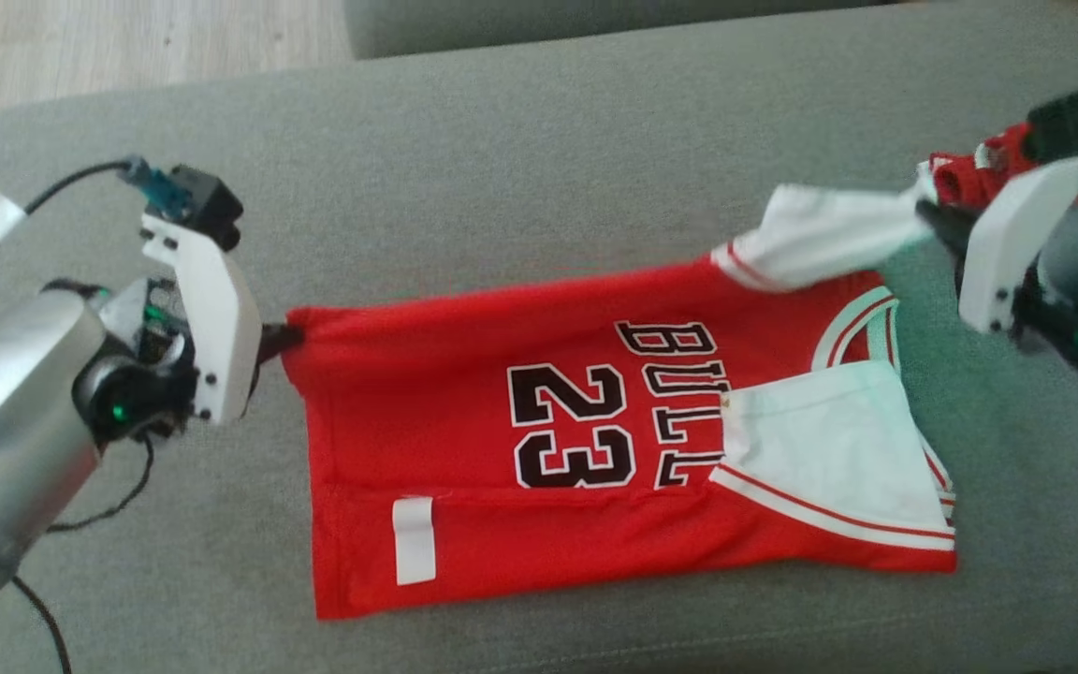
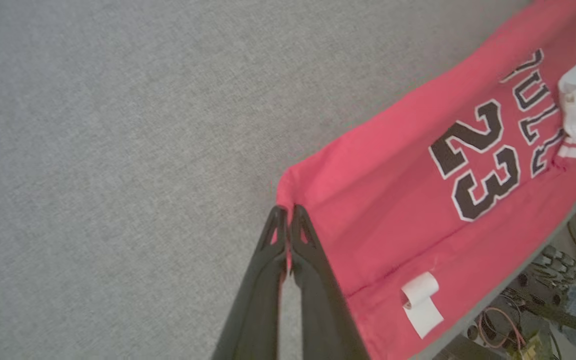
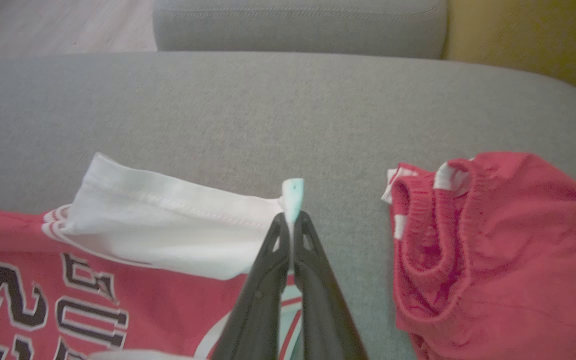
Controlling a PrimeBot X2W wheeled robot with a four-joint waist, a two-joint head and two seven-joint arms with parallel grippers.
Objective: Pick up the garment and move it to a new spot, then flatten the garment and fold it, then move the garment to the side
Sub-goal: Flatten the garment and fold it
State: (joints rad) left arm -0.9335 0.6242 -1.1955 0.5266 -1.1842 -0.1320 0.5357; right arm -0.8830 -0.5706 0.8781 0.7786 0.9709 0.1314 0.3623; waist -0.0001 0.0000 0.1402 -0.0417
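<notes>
Garment (image 1: pixel 595 449): hem corner (image 2: pixel 293 187) in closed left hand (image 2: pixel 285 210), sleeve (image 3: pixel 168 225) in closed right hand (image 3: pixel 292 216)

Bare grey cushion (image 1: pixel 539 168) beyond the jersey (image 1: pixel 408 393); crumpled red shorts (image 3: pixel 493 250) close on the right.

The left gripper (image 2: pixel 286 212), jaws together, is pinching a corner of the red jersey (image 2: pixel 393 165), which is lying on the grey cushion (image 2: pixel 118 150), black 23 showing to the right.
</notes>
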